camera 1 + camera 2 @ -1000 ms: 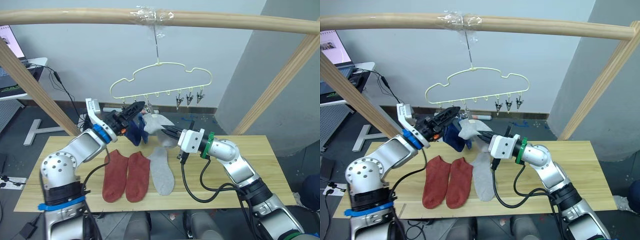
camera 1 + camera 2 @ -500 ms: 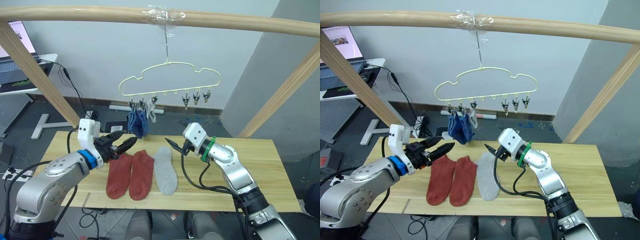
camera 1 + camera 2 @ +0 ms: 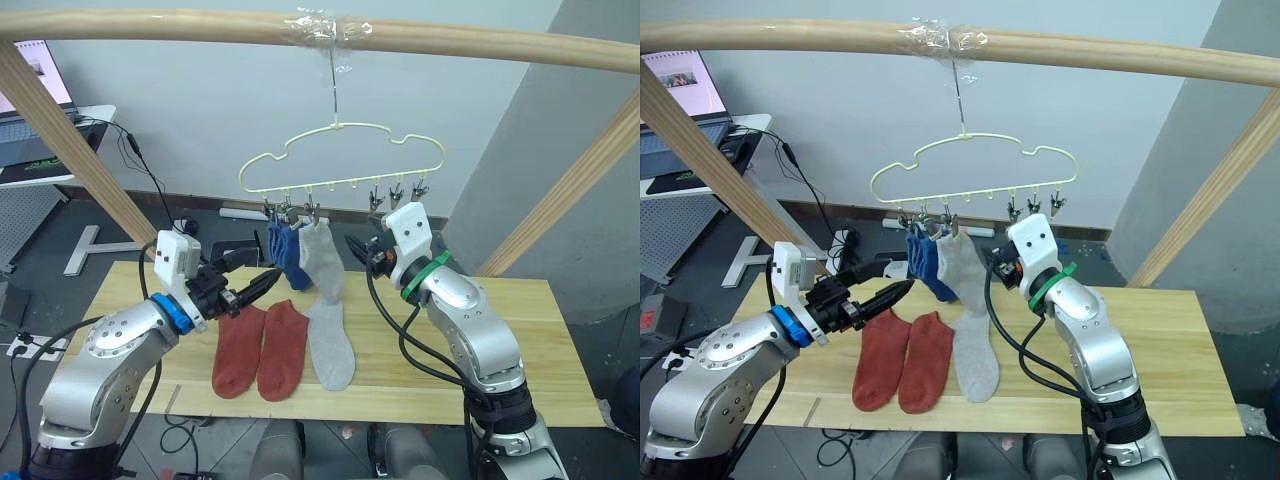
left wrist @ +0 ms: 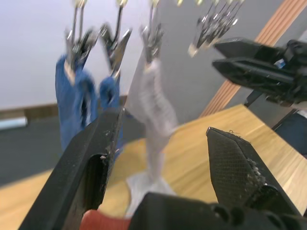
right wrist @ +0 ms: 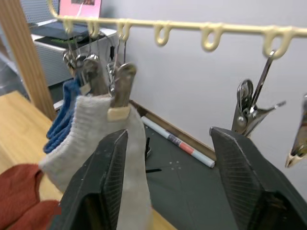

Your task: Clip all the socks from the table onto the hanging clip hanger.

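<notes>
Three socks hang on the clip hanger (image 3: 340, 160)

I see both claws spread, empty: grey sock (image 3: 324, 262) between left gripper (image 3: 262, 283) and right gripper (image 3: 357, 247); red socks (image 3: 260, 347) on table (image 3: 560, 340) below.

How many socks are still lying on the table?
3: two rust-red fabric socks side by side on the light wooden table, and one light grey sock beside them.

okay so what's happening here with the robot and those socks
The robot is clipping socks onto the clip hanger hung from a wooden pole. Two blue socks and one grey sock hang from its clips. Two red socks and another grey sock lie on the table. Both the left gripper and right gripper are open and empty.
</notes>
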Controlling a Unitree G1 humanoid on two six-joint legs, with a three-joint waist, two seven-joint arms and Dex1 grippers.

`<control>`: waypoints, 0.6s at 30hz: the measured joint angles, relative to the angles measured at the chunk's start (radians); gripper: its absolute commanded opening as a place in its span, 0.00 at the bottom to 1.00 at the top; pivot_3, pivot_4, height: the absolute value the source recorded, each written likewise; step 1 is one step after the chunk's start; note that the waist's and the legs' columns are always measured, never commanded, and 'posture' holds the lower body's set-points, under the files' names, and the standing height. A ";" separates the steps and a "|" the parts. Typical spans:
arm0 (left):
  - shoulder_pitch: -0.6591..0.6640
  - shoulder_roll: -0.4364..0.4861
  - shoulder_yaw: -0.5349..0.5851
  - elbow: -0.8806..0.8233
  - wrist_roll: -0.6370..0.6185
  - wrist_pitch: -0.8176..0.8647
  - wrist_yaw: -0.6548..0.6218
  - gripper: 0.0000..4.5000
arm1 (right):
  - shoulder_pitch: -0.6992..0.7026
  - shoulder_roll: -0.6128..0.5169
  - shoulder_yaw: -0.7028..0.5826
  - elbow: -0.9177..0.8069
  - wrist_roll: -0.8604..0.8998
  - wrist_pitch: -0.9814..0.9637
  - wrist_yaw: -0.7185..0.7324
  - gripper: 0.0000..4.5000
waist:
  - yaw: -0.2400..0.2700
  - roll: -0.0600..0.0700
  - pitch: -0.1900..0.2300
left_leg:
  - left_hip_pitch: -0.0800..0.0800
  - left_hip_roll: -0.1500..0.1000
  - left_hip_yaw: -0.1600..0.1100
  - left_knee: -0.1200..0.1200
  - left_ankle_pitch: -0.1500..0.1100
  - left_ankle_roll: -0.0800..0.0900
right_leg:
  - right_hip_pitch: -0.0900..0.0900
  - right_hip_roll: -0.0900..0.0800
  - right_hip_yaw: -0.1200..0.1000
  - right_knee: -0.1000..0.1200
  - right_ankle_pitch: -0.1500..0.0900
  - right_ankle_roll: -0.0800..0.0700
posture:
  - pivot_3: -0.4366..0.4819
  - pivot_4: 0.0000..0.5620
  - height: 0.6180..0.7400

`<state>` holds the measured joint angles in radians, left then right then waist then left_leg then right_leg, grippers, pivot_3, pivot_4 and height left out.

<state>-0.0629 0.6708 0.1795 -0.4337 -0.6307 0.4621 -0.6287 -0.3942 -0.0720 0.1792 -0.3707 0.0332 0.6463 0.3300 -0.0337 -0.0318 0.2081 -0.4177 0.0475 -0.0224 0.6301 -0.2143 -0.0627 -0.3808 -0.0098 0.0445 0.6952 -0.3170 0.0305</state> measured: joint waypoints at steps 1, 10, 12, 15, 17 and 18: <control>-0.007 -0.001 0.000 0.003 0.004 -0.006 -0.003 0.70 | -0.001 0.004 -0.002 0.000 0.001 0.003 -0.008 0.61 | 0.000 0.000 0.000 | 0.000 0.000 0.000 0.000 0.000 0.000 | 0.000 0.000 0.000 0.000 0.000 0.000 | 0.43 0.30 1.00; -0.044 -0.018 0.000 0.017 0.013 -0.008 -0.016 0.70 | -0.059 0.031 -0.072 0.058 0.025 0.046 -0.083 0.61 | -0.002 0.000 0.000 | 0.000 0.000 0.000 0.000 0.000 0.000 | 0.000 0.000 0.000 0.000 0.000 0.000 | 0.44 0.31 1.00; -0.051 -0.020 0.000 0.017 0.015 -0.008 -0.015 0.70 | -0.071 0.036 -0.072 0.072 0.027 0.037 -0.088 0.61 | -0.002 0.000 0.000 | 0.000 0.000 0.000 0.000 0.000 0.000 | 0.000 0.001 0.000 0.000 0.000 0.000 | 0.44 0.31 1.00; -0.051 -0.032 0.000 0.012 0.014 -0.005 -0.010 0.70 | -0.084 0.049 -0.067 0.094 0.028 0.027 -0.094 0.61 | -0.003 0.000 0.000 | 0.000 0.000 0.000 0.000 0.000 0.000 | -0.001 0.001 0.000 0.000 0.000 0.000 | 0.45 0.31 1.00; -0.051 -0.032 0.001 0.006 0.012 0.003 -0.007 0.70 | -0.090 0.058 -0.061 0.103 0.029 0.020 -0.095 0.61 | -0.002 0.000 0.000 | -0.001 0.000 0.000 0.000 0.000 0.000 | -0.001 0.001 0.000 0.000 0.000 0.000 | 0.45 0.31 1.00; -0.052 -0.032 0.001 0.001 0.012 0.008 -0.006 0.70 | -0.093 0.064 -0.058 0.105 0.029 0.017 -0.095 0.61 | -0.003 0.000 0.000 | -0.001 0.000 0.000 0.000 0.000 0.000 | -0.001 0.001 0.000 0.000 0.000 0.000 | 0.45 0.31 1.00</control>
<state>-0.1148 0.6384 0.1807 -0.4327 -0.6188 0.4697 -0.6349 -0.4871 -0.0084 0.1214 -0.2659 0.0621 0.6629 0.2345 -0.0363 -0.0318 0.2082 -0.4183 0.0479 -0.0226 0.6299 -0.2143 -0.0626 -0.3814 -0.0090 0.0444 0.6954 -0.3170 0.0305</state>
